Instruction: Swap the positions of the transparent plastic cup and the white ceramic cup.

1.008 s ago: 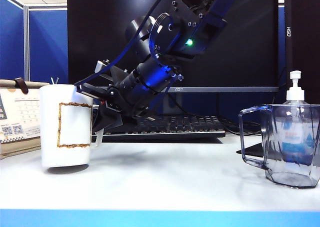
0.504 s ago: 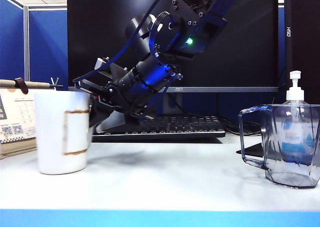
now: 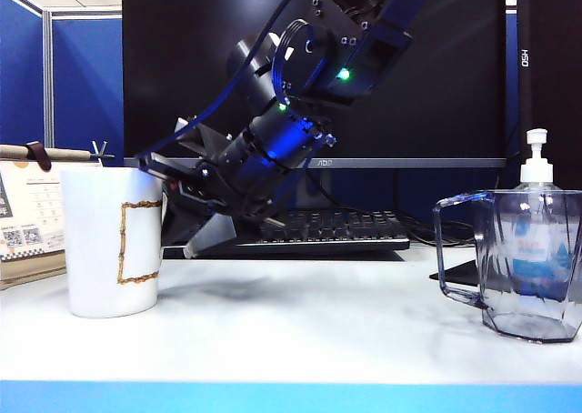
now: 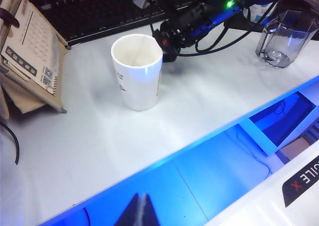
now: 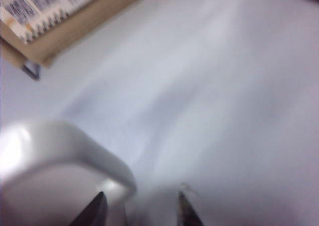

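The white ceramic cup (image 3: 109, 249) (image 4: 137, 71) stands upright on the table at the left, gold outline on its side. My right gripper (image 3: 188, 231) (image 5: 140, 208) reaches across to it, open, with the cup's white handle (image 5: 70, 146) just ahead of its spread fingers and not squeezed. The transparent plastic cup (image 3: 527, 263) (image 4: 281, 39) stands at the far right, untouched. My left gripper (image 4: 141, 208) is shut on nothing, back over the blue front edge and far from both cups; the exterior view does not show it.
A clear pump bottle (image 3: 536, 172) stands right behind the transparent cup. A desk calendar (image 3: 32, 217) (image 4: 30, 52) leans left of the white cup. A black keyboard (image 3: 300, 231) and monitor sit behind. The table's blue front edge (image 3: 291, 397) is close.
The white cup, raised and tilted a second ago, has come down flat on the table. My right gripper has opened and let go of its handle.
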`<state>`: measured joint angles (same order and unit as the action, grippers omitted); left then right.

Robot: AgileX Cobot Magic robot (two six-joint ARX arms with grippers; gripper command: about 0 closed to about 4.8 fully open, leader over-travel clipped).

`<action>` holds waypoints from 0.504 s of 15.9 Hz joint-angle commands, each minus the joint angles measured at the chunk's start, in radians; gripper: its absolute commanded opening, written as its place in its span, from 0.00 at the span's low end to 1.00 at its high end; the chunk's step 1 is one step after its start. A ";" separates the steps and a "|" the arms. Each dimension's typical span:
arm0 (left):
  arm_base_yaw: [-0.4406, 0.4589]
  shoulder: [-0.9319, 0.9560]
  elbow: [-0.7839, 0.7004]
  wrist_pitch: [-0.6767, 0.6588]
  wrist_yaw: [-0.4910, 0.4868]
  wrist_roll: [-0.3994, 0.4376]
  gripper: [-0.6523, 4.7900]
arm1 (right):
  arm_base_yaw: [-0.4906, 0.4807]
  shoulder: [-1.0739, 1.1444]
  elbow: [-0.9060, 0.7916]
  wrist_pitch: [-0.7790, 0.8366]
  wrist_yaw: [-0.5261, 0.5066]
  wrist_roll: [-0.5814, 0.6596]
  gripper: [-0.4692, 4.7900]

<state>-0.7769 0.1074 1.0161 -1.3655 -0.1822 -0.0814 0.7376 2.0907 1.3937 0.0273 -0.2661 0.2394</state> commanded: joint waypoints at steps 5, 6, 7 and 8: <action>0.000 0.002 0.000 0.010 0.008 0.043 0.11 | 0.008 -0.012 0.005 -0.061 0.002 0.027 0.60; 0.000 0.002 0.000 0.008 0.008 0.046 0.11 | 0.015 -0.015 0.005 -0.061 0.008 0.033 0.61; 0.000 0.002 0.000 0.008 0.008 0.046 0.11 | 0.018 -0.027 0.005 -0.070 0.025 0.034 0.61; 0.000 0.002 0.000 0.008 0.008 0.046 0.11 | 0.024 -0.036 0.005 -0.078 0.053 0.033 0.61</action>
<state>-0.7769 0.1074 1.0157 -1.3659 -0.1818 -0.0406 0.7502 2.0777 1.3933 -0.0525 -0.2462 0.2695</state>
